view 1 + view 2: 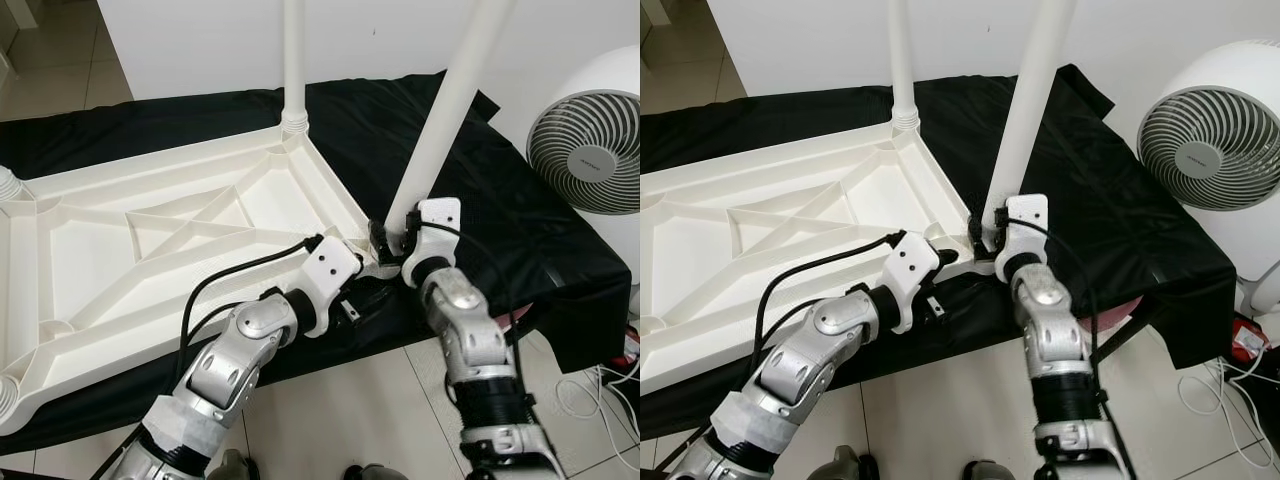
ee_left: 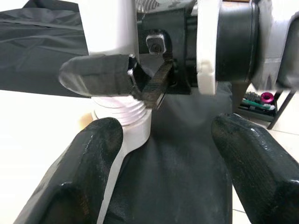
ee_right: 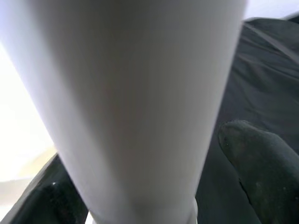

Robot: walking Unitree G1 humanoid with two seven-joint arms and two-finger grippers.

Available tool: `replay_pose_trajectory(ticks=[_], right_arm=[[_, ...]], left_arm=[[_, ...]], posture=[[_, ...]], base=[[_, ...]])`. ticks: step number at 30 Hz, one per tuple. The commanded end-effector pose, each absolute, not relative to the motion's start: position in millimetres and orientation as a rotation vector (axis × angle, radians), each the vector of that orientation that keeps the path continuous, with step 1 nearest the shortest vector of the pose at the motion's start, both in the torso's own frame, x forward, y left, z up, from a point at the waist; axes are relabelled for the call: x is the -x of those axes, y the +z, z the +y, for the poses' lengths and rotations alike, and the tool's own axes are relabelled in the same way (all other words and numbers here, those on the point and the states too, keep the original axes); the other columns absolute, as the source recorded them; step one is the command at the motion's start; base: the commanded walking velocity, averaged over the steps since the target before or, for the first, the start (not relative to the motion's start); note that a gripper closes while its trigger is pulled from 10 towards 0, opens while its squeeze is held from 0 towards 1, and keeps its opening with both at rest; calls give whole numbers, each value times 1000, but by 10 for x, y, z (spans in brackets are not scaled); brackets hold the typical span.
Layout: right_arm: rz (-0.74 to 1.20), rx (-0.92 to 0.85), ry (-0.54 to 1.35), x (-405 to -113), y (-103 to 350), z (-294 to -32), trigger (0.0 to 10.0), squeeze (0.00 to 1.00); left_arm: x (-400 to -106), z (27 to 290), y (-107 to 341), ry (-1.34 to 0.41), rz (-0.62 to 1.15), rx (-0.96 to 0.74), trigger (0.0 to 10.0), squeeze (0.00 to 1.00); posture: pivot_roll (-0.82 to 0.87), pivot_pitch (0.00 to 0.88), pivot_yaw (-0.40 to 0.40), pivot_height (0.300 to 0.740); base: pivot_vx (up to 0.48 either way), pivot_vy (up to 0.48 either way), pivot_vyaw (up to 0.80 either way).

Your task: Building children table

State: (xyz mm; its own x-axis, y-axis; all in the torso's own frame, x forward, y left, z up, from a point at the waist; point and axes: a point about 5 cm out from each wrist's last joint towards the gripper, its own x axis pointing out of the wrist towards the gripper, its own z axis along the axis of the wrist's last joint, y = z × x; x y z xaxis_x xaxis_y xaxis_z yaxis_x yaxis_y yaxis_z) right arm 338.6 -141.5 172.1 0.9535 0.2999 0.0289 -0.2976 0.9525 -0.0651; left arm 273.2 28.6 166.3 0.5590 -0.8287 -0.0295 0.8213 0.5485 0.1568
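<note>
**Right gripper open around a table leg at the near corner**

The right gripper (image 1: pixel 395 235) stood open around the foot of a white table leg (image 1: pixel 448 110), low centre-right of the head views, where the leg leaned up toward the top right. Its wrist camera added the close detail: the pale tube (image 3: pixel 135 107) ran between two black fingers (image 3: pixel 261 158), one on either side, with a clear gap between it and the right finger.

The left gripper (image 2: pixel 163 158) stood released, its two fingers spread wide with only black cloth between them. That wrist view alone revealed the ribbed white collar (image 2: pixel 124 116) at the leg's base, sitting just beyond the left fingertips, with the right gripper's black finger across the tube directly above it. From the head, the left gripper's tips were hidden behind its white wrist housing (image 1: pixel 330 268).

The upturned white tabletop (image 1: pixel 150 250), ribbed underneath, filled the left half of the head views on a black cloth (image 1: pixel 520 230). A second leg (image 1: pixel 293 60) stood upright at the far corner, top centre. A white fan (image 1: pixel 590 140) stood at the right edge, over a tiled floor (image 1: pixel 340 410).
</note>
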Motion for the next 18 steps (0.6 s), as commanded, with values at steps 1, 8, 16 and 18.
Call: replay_pose_trajectory(ticks=[1, 8, 16, 18], right_arm=[[-33, 79, 405, -3424, 1712, -1436, 10000, 0], [-43, 223, 579, -3523, 1716, -1481, 10000, 0], [-42, 292, 688, -3661, 1742, -1451, 10000, 0], [-33, 326, 716, -3708, 1751, -1462, 4431, 0]], left_arm=[[-2730, 274, 1633, -1023, -32, -169, 10000, 0], [-2742, 279, 1645, -1027, -35, -173, 10000, 0], [-2756, 285, 1664, -1025, -41, -179, 10000, 0], [-2760, 288, 1671, -1022, -43, -182, 10000, 0]], posture=[[-81, 60, -5, 740], [-81, 62, 8, 740], [-72, 68, 18, 740], [-71, 68, 18, 740]], base=[[0, 0, 0], [0, 0, 0], [0, 0, 0], [0, 0, 0]])
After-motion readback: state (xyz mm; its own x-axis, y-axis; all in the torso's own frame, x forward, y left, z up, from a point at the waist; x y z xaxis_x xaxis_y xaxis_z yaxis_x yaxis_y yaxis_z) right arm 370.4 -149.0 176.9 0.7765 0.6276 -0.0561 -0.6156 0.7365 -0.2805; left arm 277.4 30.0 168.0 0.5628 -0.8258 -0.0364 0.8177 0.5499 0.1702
